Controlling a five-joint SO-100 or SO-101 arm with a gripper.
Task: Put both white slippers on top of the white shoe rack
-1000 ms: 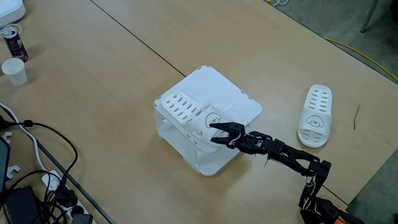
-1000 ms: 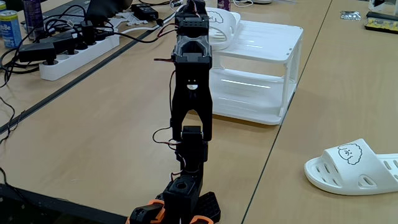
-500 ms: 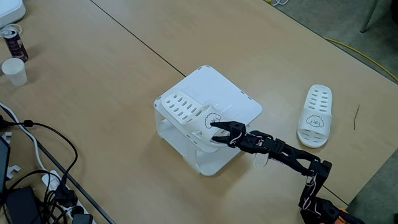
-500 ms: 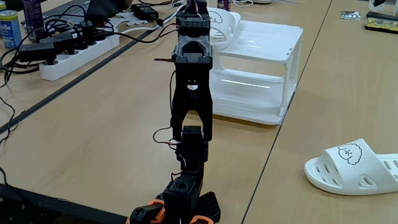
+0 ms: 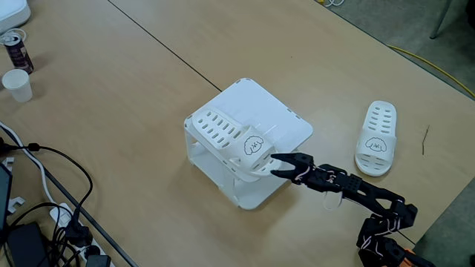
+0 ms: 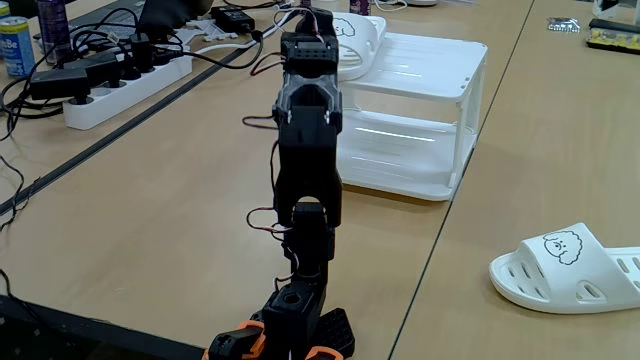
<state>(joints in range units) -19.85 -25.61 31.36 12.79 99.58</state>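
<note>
One white slipper (image 5: 228,136) lies on top of the white shoe rack (image 5: 278,115), along its left side, puppy-face end reaching the near edge. It also shows behind the arm as the slipper (image 6: 361,34) on the rack (image 6: 440,62). My gripper (image 5: 277,166) hovers just off that slipper's puppy end, open, holding nothing. The other white slipper (image 5: 377,138) lies flat on the table to the right of the rack, apart from the arm; this slipper (image 6: 568,266) sits at the lower right, puppy face up.
A paper cup (image 5: 16,84) and a can (image 5: 16,50) stand at the far left. Cables and a power strip (image 6: 125,78) crowd the table's left side. The arm's base (image 5: 382,241) stands at the lower right corner.
The gripper has drawn back from the slipper on the rack, towards the arm's base. The slipper stays on the rack.
</note>
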